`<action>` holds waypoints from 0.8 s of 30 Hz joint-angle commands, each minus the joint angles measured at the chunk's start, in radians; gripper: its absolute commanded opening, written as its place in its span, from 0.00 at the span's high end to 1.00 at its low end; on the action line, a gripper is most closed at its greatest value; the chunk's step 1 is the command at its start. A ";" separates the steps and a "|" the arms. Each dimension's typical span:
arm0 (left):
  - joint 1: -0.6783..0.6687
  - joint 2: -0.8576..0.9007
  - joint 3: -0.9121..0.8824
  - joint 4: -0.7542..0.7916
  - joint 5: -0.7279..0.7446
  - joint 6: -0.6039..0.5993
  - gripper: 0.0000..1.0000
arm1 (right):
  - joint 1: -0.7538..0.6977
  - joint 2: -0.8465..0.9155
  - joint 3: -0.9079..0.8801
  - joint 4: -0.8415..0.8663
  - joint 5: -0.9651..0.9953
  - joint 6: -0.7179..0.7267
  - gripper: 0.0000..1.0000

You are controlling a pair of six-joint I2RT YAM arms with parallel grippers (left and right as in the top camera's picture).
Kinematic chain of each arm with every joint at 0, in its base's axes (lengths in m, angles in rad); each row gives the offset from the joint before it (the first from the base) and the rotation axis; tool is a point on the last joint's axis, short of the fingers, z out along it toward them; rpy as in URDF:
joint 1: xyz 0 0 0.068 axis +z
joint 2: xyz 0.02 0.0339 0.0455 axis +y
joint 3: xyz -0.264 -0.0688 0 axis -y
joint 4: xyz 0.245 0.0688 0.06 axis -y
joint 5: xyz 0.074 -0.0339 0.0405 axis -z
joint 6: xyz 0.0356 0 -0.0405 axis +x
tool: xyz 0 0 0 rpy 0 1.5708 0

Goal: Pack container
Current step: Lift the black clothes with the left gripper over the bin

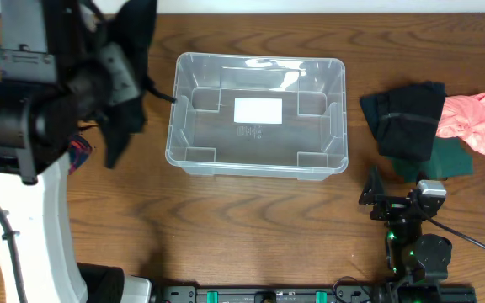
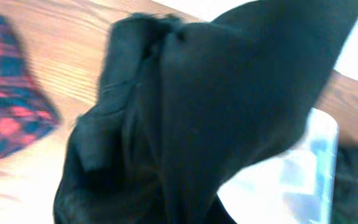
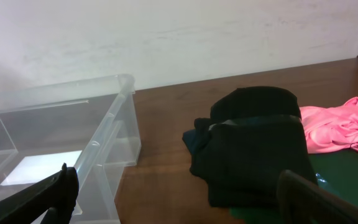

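The left gripper (image 1: 129, 71) is pressed together on a black garment (image 2: 229, 112). Its fingers are buried in the folds, and the cloth hangs loose below it, clear of the surface (image 1: 251, 227). Just beside the gripper, on its right, stands the container (image 1: 259, 166), a clear bin with nothing in it but the white label (image 1: 258, 110) on its base. A red plaid cloth (image 2: 5, 106) lies on the surface on the gripper's other side.

The step in hand looks like carrying the first garment to the bin. The next move calls for shifting right over the rim, lowering, then letting go.

The right gripper (image 3: 176, 186) is spread wide and holds nothing. Ahead of it lies a pile: a folded black cloth (image 3: 253, 149), a pink cloth (image 3: 340, 127) and a green cloth (image 3: 347, 174).
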 commanded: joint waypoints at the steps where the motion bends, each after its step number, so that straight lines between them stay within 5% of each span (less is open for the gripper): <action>1: -0.076 -0.024 0.037 0.036 0.049 -0.055 0.94 | -0.007 -0.001 -0.002 -0.002 0.010 -0.014 0.01; 24: -0.262 0.114 0.074 0.002 0.090 -0.128 0.94 | -0.006 -0.001 -0.002 -0.002 0.010 -0.014 0.01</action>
